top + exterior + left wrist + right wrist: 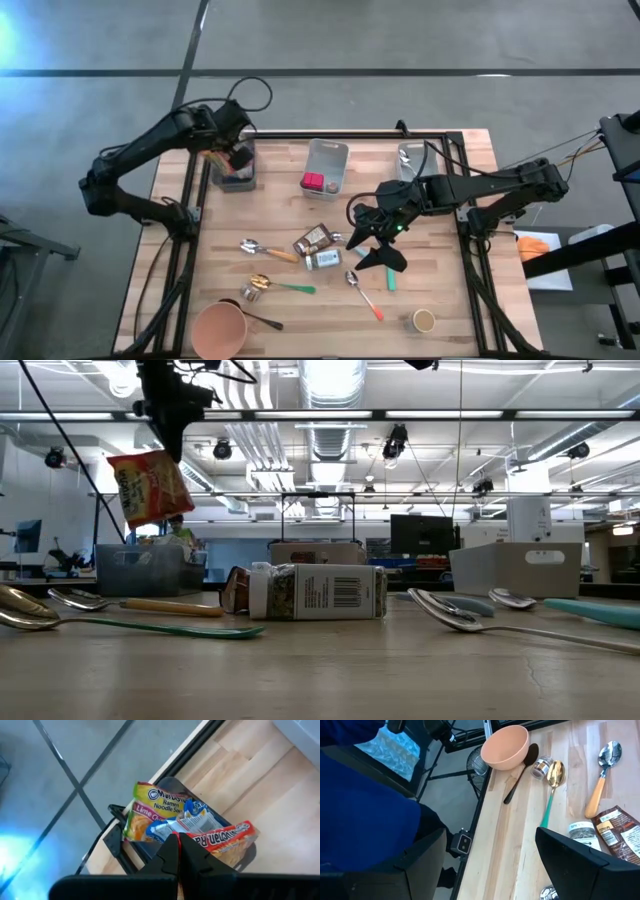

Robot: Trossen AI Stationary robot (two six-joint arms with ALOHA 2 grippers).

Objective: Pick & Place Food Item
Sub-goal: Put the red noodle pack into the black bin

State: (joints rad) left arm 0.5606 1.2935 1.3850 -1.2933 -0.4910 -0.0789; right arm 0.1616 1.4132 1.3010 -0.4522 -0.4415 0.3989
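A red noodle packet (148,485) hangs in the air above a dark bin (237,172) at the table's far left, with my left gripper (178,836) shut on it. Inside that bin lies a yellow and green ramen packet (155,810) with another packet beside it. My right gripper (372,246) hovers open over the middle of the table, near a spice jar (323,260) and a brown pouch (313,239), with nothing between its fingers (580,865). My left gripper pinches the red packet by its upper edge (196,839) between its two fingers. The fingers slant down from above. The packet hangs tilted below them (150,490), clear of the bin and the table.
A clear bin (326,166) with a red and pink item stands at the far middle, another bin (414,160) to its right. Spoons (262,250), a pink bowl (219,330), a small cup (424,320) and a teal stick (392,280) lie across the near half.
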